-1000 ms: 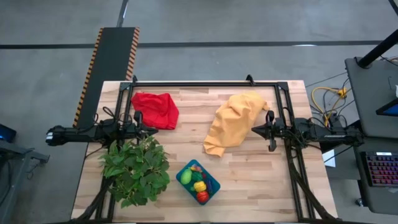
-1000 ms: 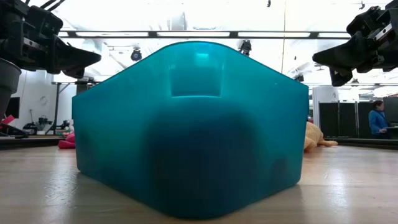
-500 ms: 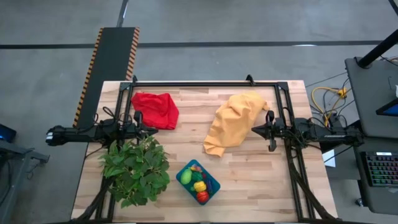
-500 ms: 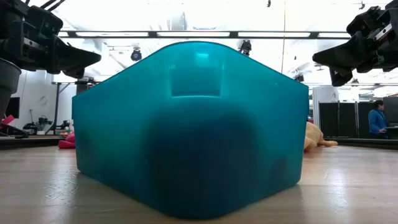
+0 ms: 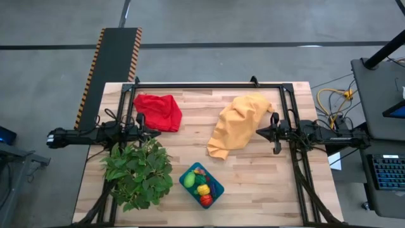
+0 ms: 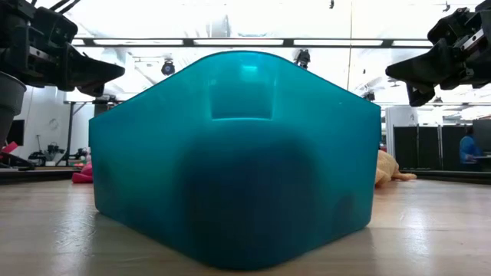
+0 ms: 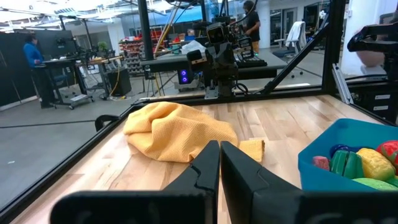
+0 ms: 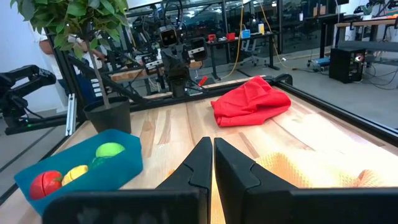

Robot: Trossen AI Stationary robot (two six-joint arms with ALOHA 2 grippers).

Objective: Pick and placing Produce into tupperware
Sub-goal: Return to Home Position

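Nothing on the table has shifted over the last second; only the person (image 6: 468, 149) far back in the room has edged sideways in the low view. With both arms motionless, I judge the filling finished and the return to rest all but complete.

The tupperware (image 5: 184, 178) sits near the front edge of the table (image 5: 266, 190), turned at an angle, just beside the plant (image 5: 138, 174). It is a shallow tub of smooth, slightly translucent teal plastic with rounded corners. The produce (image 5: 202, 189) lies heaped inside it: glossy moulded pieces in green, yellow and red (a darker one is half hidden underneath).

Farther back, a red cloth (image 5: 158, 111) lies crumpled in soft folds. A yellow-orange cloth (image 5: 237, 123) with a waffle-like weave is bunched into a long mound. The tabletop itself is pale wooden planking.

The left gripper (image 5: 155, 133) hangs level over the left side, between the red cloth and the plant. Its fingers are drawn together on nothing. The right gripper (image 5: 259, 133) mirrors it beside the yellow-orange cloth, also closed and empty.
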